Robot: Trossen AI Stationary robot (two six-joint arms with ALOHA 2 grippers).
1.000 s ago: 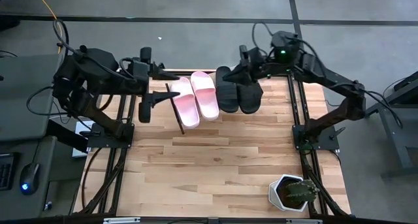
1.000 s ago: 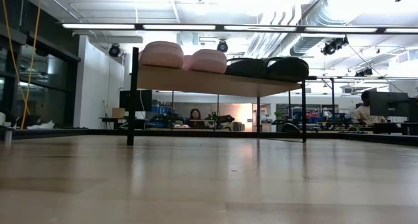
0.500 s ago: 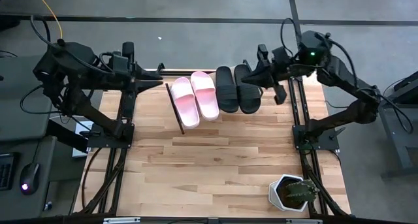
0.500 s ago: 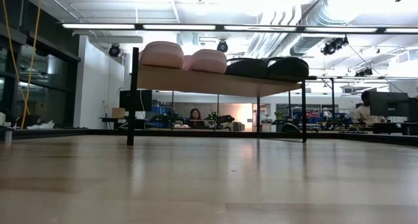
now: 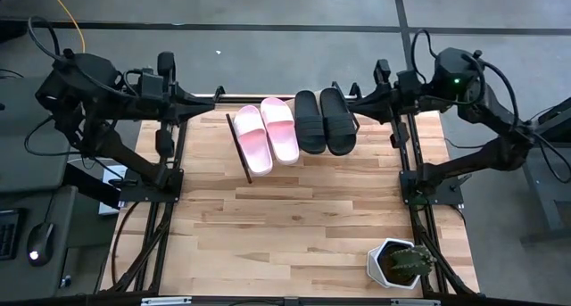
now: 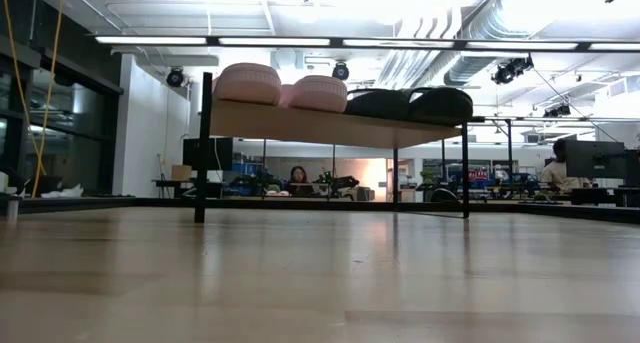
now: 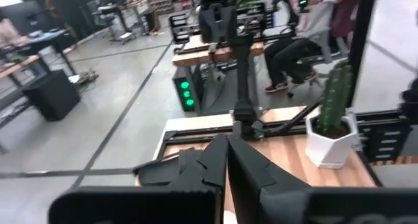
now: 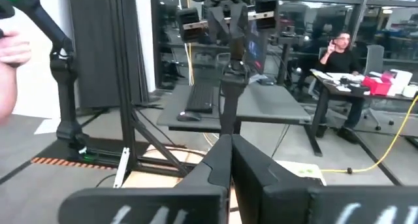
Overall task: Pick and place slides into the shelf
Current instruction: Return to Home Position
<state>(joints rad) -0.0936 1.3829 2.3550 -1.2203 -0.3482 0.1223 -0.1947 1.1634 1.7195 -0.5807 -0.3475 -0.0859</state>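
Both arms have pulled back from the shelf [image 6: 300, 123] to the far corners of the table [image 5: 294, 217] over the last second. The left gripper [image 5: 212, 98] and right gripper [image 5: 353, 100] are empty, jaws pressed together. The pink slides [image 5: 254, 141] and black slides [image 5: 310, 123] sit in a row on the shelf, so the job looks done.

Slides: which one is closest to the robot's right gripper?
The black slide at the row's end on the right arm's side. It lies right beside the right gripper; the other black slide and the two pink slides are farther away.
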